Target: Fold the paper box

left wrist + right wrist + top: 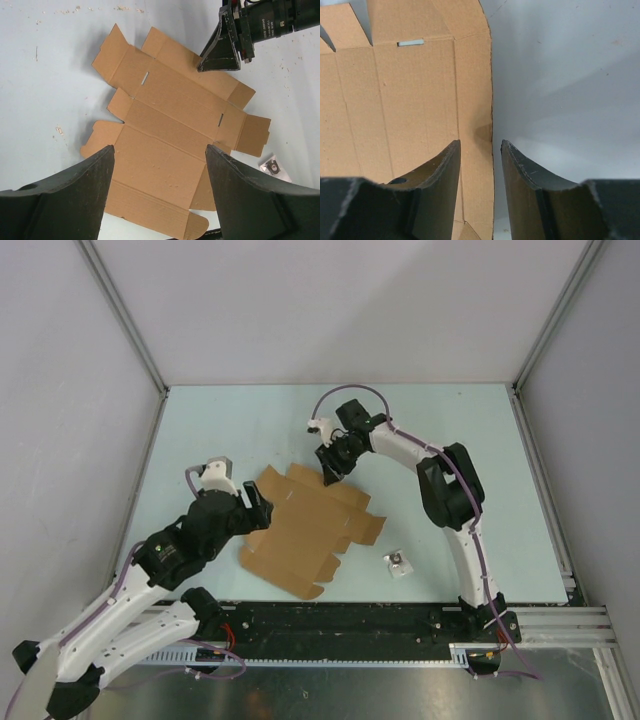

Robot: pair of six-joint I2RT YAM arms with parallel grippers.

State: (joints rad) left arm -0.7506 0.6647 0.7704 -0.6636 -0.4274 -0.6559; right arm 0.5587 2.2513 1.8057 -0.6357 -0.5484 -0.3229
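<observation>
The flat brown cardboard paper box [305, 530] is spread on the pale blue counter [220, 430]. The left tool [159, 150] is held wide above it. The right tool [481, 143] is set a little open across its edge, maybe to lift a flap.

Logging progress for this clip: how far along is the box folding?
Done: nothing; the paper box lies as a flat, unfolded sheet. In hand: the right claw, open, straddles its far edge; the left claw hovers open above its left side. Left: every fold.
</observation>
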